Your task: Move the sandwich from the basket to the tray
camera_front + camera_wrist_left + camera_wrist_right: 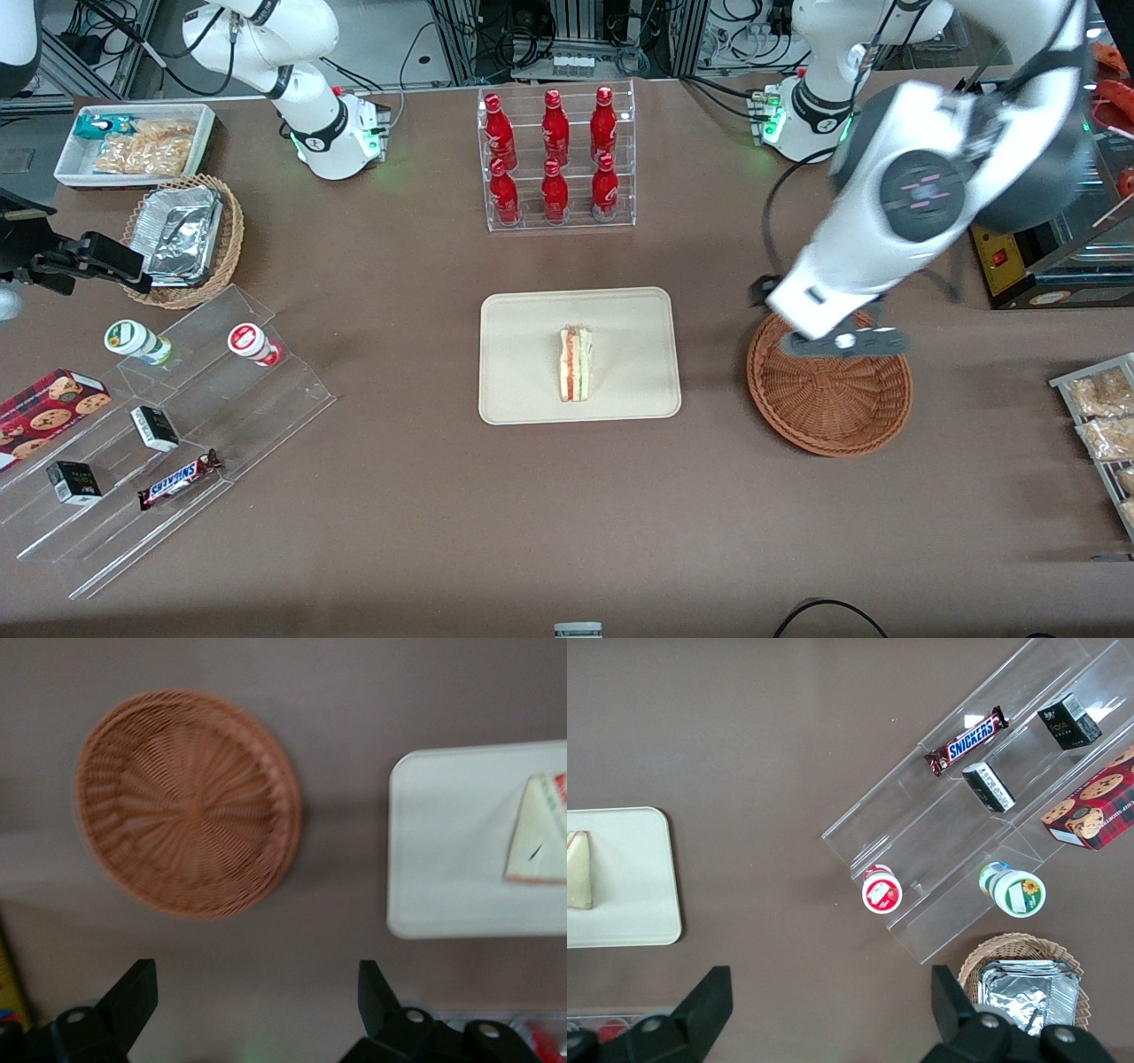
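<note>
The sandwich (576,364), a pale bread wedge with pink and green filling, lies in the middle of the cream tray (523,328). It also shows in the left wrist view (539,831) on the tray (443,842). The round reddish-brown basket (829,399) is empty and sits beside the tray toward the working arm's end; it shows in the left wrist view (188,803) too. My left gripper (842,341) hangs above the basket's rim farther from the front camera, open and empty, its fingers (133,997) wide apart.
A clear rack of red bottles (556,155) stands farther from the front camera than the tray. A stepped clear display with snacks (168,425), a tan basket of foil containers (182,239) and a white bin (133,146) lie toward the parked arm's end. Snack packets (1103,416) lie at the working arm's end.
</note>
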`<state>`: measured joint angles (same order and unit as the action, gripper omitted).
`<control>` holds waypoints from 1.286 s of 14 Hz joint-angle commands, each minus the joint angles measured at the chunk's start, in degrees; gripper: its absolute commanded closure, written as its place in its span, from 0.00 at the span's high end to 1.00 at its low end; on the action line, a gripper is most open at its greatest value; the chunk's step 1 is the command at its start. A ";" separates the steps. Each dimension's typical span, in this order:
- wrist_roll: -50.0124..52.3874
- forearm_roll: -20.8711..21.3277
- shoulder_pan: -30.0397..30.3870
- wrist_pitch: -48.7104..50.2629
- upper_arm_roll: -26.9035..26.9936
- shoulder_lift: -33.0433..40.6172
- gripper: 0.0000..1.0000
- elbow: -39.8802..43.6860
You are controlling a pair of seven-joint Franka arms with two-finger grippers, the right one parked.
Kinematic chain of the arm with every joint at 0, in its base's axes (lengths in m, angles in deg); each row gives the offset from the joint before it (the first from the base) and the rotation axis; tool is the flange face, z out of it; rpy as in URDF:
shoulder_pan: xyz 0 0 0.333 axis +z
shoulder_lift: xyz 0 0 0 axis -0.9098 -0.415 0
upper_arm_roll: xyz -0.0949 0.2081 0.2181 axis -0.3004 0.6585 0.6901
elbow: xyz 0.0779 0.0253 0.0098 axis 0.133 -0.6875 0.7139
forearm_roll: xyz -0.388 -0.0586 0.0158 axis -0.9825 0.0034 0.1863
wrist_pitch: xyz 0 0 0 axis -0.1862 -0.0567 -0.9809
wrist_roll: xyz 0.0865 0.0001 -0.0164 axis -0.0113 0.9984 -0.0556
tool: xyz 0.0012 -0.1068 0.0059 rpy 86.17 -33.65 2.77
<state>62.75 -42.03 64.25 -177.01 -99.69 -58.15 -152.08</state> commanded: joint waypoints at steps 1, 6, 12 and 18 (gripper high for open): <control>-4.82 -1.42 5.09 5.22 -0.45 6.06 1.00 -1.92; -2.38 -0.36 7.47 14.28 -0.36 13.44 1.00 -1.92; -1.58 2.19 7.56 17.20 -0.10 12.84 1.00 2.12; -1.67 -1.41 7.55 18.34 1.92 10.12 1.00 4.85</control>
<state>60.80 -42.20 71.27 -160.28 -97.77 -46.61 -149.39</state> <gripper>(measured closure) 0.000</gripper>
